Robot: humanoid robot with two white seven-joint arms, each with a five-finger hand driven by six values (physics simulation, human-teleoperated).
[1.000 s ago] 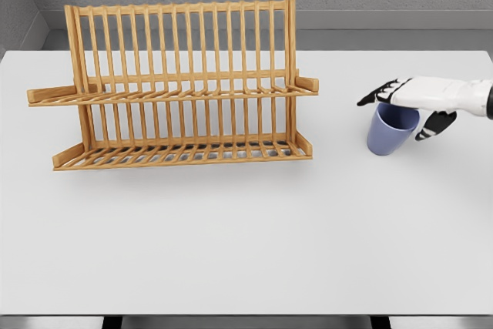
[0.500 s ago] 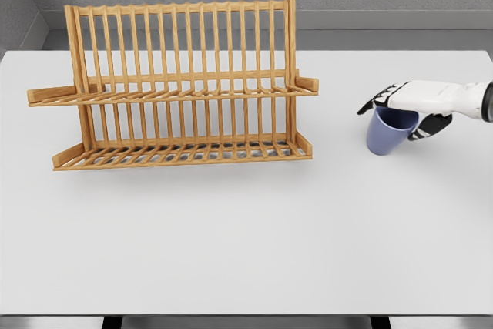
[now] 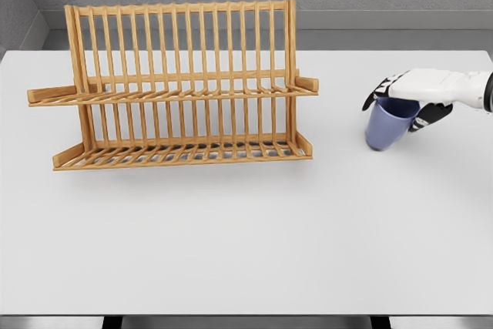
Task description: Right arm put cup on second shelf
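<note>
A blue-purple cup point(image 3: 385, 130) stands on the white table point(image 3: 246, 236) at the right, tilted a little. My right hand point(image 3: 397, 105) reaches in from the right edge and is shut on the cup's rim, dark fingers point(image 3: 375, 96) over the far-left side and the thumb on the near-right side. The wooden two-tier rack point(image 3: 181, 82) stands at the left and centre, well apart from the cup. Its upper shelf point(image 3: 177, 96) and its lower shelf point(image 3: 181, 153) both hold nothing. My left arm is out of view.
A grey wall runs along the table's far edge. The rack's tall back slats rise behind both shelves. Bare table surface lies between the rack's right end and the cup, and across the whole front.
The right hand's fingers have curled in around the cup's rim. Cup and hand have shifted slightly up, and the cup now tilts.
</note>
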